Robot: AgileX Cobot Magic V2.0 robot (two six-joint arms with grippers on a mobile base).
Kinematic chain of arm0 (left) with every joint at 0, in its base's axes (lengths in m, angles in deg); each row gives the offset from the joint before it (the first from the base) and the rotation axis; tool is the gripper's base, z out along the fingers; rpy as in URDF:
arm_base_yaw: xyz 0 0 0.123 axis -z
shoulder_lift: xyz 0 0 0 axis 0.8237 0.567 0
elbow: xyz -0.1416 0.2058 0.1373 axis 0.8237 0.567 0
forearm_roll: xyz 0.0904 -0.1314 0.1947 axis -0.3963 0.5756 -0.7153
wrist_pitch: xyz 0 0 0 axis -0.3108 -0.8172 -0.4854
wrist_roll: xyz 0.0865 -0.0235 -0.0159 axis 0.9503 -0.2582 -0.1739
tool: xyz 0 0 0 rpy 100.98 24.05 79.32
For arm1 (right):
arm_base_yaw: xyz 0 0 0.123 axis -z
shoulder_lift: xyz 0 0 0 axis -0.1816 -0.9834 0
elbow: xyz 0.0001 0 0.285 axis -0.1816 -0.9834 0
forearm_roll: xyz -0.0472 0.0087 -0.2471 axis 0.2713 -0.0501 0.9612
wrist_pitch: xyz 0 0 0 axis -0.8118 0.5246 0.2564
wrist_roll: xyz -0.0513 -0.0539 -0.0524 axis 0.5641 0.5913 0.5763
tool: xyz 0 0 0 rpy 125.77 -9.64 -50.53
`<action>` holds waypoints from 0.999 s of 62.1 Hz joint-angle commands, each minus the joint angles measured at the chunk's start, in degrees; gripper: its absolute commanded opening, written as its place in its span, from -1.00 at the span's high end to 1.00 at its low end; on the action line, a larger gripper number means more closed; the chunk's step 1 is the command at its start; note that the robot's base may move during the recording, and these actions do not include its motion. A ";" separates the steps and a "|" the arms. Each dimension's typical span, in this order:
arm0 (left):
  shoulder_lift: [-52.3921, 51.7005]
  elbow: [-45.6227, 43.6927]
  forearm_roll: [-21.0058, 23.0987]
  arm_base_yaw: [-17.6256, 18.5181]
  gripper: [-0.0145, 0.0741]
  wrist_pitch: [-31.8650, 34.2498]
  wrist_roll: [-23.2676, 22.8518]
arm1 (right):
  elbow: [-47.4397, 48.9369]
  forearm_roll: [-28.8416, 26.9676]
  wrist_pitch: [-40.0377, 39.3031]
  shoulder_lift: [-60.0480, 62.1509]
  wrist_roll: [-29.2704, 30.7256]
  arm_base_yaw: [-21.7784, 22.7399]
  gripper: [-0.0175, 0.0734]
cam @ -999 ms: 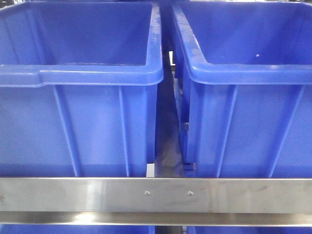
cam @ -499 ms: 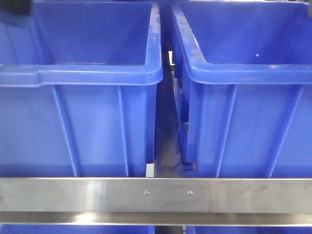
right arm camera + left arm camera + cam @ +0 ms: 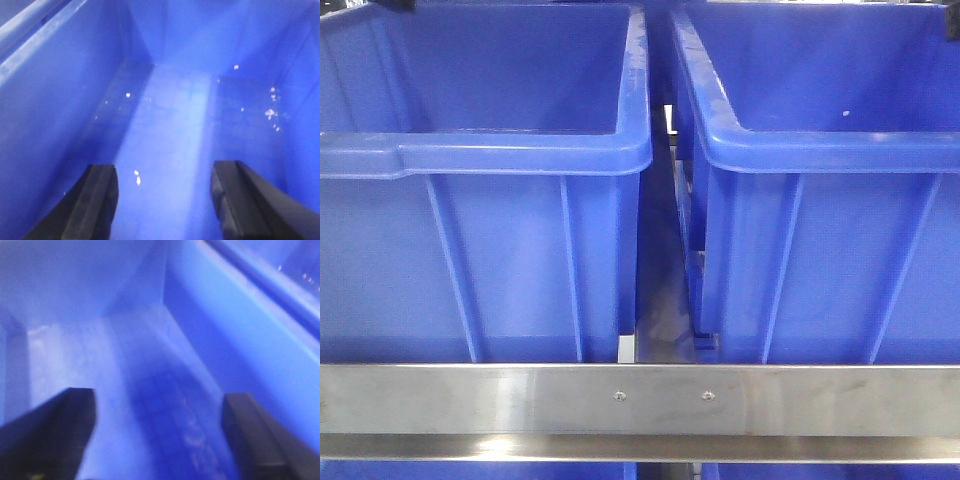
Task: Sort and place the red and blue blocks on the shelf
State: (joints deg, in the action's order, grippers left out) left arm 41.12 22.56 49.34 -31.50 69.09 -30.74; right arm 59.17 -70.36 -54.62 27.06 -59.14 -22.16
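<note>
The red and blue blocks are out of view in every frame. The shelf's steel front rail (image 3: 640, 398) runs across the bottom of the front view. My left gripper (image 3: 158, 412) is open inside a blue bin, its dark fingers (image 3: 55, 430) wide apart over the bare bin floor. My right gripper (image 3: 164, 187) is also open, inside another blue bin, and nothing lies between its fingers (image 3: 240, 200). Neither gripper holds anything.
Two large blue bins, the left one (image 3: 490, 250) and the right one (image 3: 830, 240), stand side by side on the shelf with a narrow gap (image 3: 665, 300) between them. More blue bins show below the rail. White specks (image 3: 271, 112) dot the right bin's floor.
A dark shape that sat at the top left corner half a second ago has moved up, almost out of frame. A dark bit now shows at the top right edge. The bins have barely shifted.
</note>
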 commanded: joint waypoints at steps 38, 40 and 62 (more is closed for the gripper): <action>-20.89 2.32 8.10 -11.79 0.39 -3.82 -0.54 | 1.23 -6.64 6.16 23.07 0.01 0.77 0.49; -21.72 3.38 8.10 -12.21 0.39 -4.12 -0.54 | 0.73 -7.28 6.14 23.57 0.01 0.94 0.49; -38.41 15.81 8.06 -12.48 0.39 -4.89 -0.54 | -7.30 -7.59 6.62 35.09 0.01 4.12 0.49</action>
State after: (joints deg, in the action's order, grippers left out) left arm 5.99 38.46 56.91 -43.90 59.26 -30.74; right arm 51.32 -77.68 -43.08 59.92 -59.14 -18.65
